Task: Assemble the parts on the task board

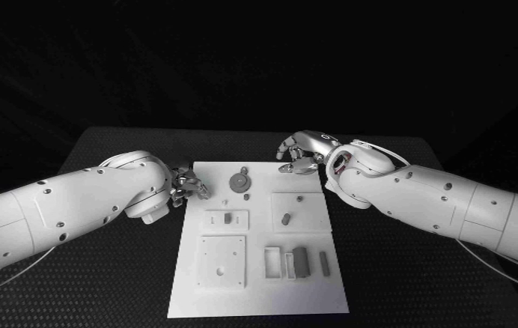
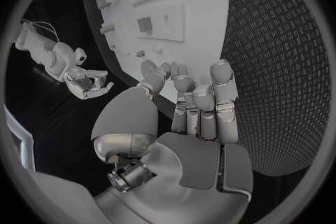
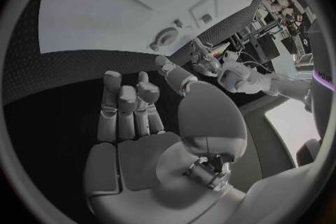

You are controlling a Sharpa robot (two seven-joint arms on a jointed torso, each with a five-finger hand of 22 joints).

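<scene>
**Task board with both hands held empty at its far corners**

The white task board (image 1: 259,298) is laid lengthwise on the black table (image 1: 119,298), between the two arms. Several shallow recesses and raised plates are seen on it. A round grey disc part (image 1: 239,183) is placed near the far edge. Below it, a small oblong plate (image 1: 226,221) carries a short upright piece (image 1: 227,216). To the right, a second plate (image 1: 296,212) holds a small dark peg (image 1: 286,219). Near the front, a larger square plate (image 1: 221,261) is marked by a small hole. Beside it, an open rectangular frame (image 1: 272,262) is seen, with a dark block (image 1: 299,261) standing next to it and a slim grey bar (image 1: 324,262) lying further right.

The left hand (image 1: 188,189) is held at the board's far left edge; in the left wrist view its fingers (image 2: 203,98) are bent towards the thumb, and nothing is gripped. The right hand (image 1: 301,150) is poised over the far right corner; its fingers (image 3: 129,106) are likewise bent and loosely apart, holding nothing.
</scene>
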